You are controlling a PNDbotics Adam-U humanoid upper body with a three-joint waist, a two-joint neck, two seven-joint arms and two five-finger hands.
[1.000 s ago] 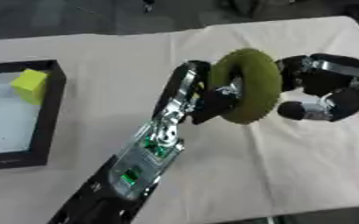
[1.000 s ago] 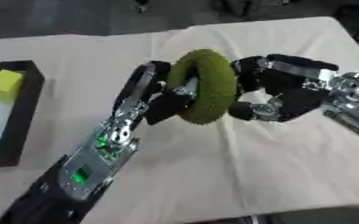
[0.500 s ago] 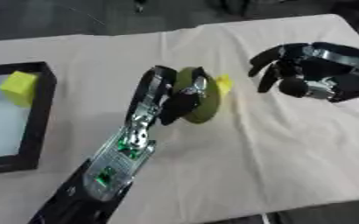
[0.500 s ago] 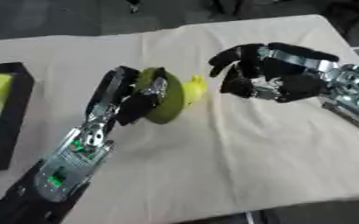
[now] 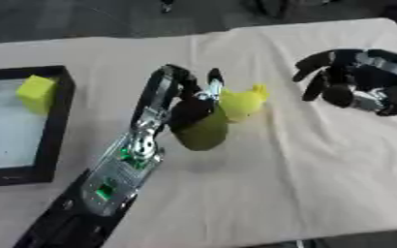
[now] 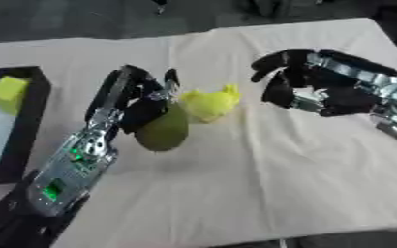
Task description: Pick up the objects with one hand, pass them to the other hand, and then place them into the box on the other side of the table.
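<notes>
My left hand (image 5: 183,102) is shut on an olive-green ring (image 5: 204,132), seen edge-on, held over the middle of the cloth-covered table. A small yellow toy-like thing (image 5: 241,101) lies just right of the ring, touching or nearly touching it. My right hand (image 6: 322,91) hovers further right, well apart from both, fingers relaxed and spread, holding nothing. The black-rimmed box (image 5: 56,122) sits at the table's left edge with a yellow block (image 5: 35,92) inside.
The table is covered by a beige cloth (image 5: 303,160). Its far edge runs along the top of the views and its near edge along the bottom right. Dark floor shows beyond the far edge.
The ring was between both hands a second ago. My left hand has since carried it left, and my right hand has drawn back to the right. The yellow thing now shows.
</notes>
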